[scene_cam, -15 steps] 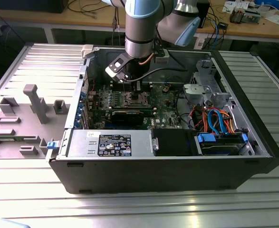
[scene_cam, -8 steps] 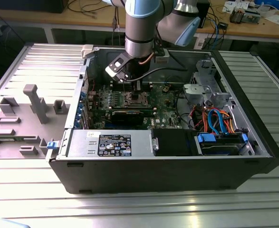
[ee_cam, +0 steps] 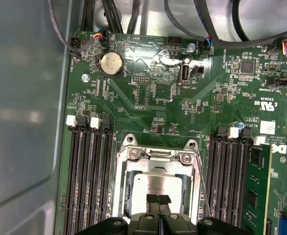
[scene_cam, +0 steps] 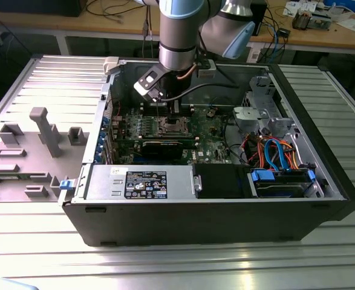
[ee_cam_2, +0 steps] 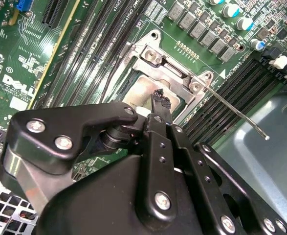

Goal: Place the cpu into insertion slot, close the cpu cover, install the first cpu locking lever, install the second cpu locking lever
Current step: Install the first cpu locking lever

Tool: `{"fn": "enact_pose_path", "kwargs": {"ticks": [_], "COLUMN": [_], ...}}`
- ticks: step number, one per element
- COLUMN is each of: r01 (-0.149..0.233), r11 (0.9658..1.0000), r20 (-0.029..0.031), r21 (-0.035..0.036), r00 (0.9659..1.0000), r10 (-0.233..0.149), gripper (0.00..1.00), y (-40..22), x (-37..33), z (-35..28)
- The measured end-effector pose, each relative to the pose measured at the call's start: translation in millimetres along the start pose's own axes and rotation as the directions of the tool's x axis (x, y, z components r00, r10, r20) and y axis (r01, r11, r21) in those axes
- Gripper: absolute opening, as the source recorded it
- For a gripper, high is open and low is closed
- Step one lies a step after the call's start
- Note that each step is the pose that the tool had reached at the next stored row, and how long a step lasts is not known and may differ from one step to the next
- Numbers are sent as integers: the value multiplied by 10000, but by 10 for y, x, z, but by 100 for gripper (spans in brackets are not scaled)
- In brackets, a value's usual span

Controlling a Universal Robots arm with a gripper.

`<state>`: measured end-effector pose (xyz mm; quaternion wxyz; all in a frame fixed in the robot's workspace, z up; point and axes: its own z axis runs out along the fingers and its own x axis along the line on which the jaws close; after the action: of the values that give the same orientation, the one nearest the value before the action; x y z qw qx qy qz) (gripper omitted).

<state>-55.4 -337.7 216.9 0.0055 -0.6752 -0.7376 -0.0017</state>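
Observation:
The insertion slot (ee_cam: 120, 196) is a silver-rimmed socket on the green board, also seen in the exterior view (scene_cam: 172, 126). The cpu (ee_cam: 155, 183) lies flat in it, its dull silver top showing through the cut-out of the cpu cover (ee_cam: 158, 164), which lies down over it. A thin wire locking lever (ee_cam_2: 236, 111) sticks out loose over the memory slots; in the first wrist view it (ee_cam: 202, 191) runs along the socket's side. My gripper (ee_cam: 158, 199) is shut, its tips directly over the cpu top (ee_cam_2: 141, 90). Whether the fingertips (ee_cam_2: 160, 98) touch it I cannot tell.
Long black memory slots (ee_cam: 87, 171) flank the socket on both sides. A black graphics card (scene_cam: 165, 147) and the power supply (scene_cam: 144, 183) lie in front of the socket in the exterior view. Cables and a drive cage (scene_cam: 268, 121) crowd the exterior view's right. Case walls enclose everything.

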Motion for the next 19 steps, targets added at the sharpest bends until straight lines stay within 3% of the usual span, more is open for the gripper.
{"fn": "enact_pose_path", "kwargs": {"ticks": [9, 14, 19], "r01": [10, 705, 846], "r11": [10000, 9975, 9964], "r20": [-1, 3, 3], "r21": [0, 8, 9], "r00": [10000, 9975, 9964], "r10": [-10, -705, -846], "gripper": [11, 11, 11], "y": [0, 0, 0], "x": [0, 0, 1], "z": [-11, -12, -60]}}
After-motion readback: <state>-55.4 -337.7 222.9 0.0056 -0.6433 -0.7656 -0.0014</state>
